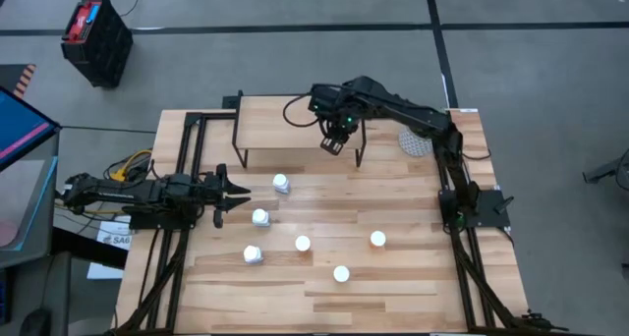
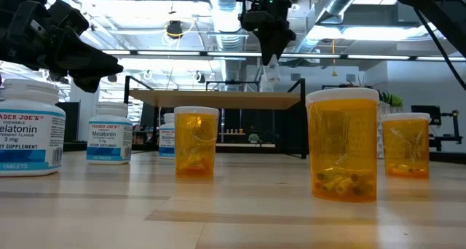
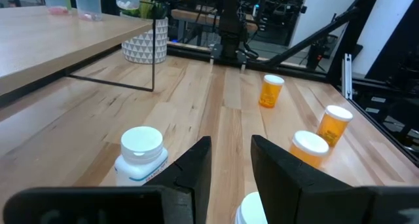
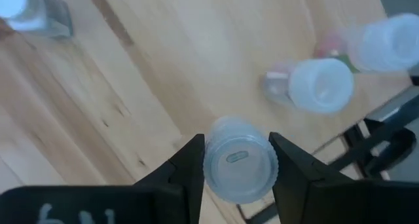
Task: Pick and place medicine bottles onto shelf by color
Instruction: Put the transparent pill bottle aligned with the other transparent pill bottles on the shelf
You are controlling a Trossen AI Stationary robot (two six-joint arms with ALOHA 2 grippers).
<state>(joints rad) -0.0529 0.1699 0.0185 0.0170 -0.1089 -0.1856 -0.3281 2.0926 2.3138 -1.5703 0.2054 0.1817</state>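
Overhead, the right gripper (image 1: 336,142) is hanging above the light wooden shelf's (image 1: 265,120) near-right edge, pinching a clear pale-blue capped bottle (image 4: 238,166); the left gripper (image 1: 239,191), jaws narrow, is hovering left.

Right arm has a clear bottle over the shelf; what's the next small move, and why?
Probably lower it. The right gripper is shut on a clear bottle above the shelf, beside two other clear bottles already standing there; setting it down next to them seems right.

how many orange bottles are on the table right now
3, all standing on the table in front of the shelf: left orange bottle, middle orange bottle nearest the low camera, right orange bottle. None looks hidden.
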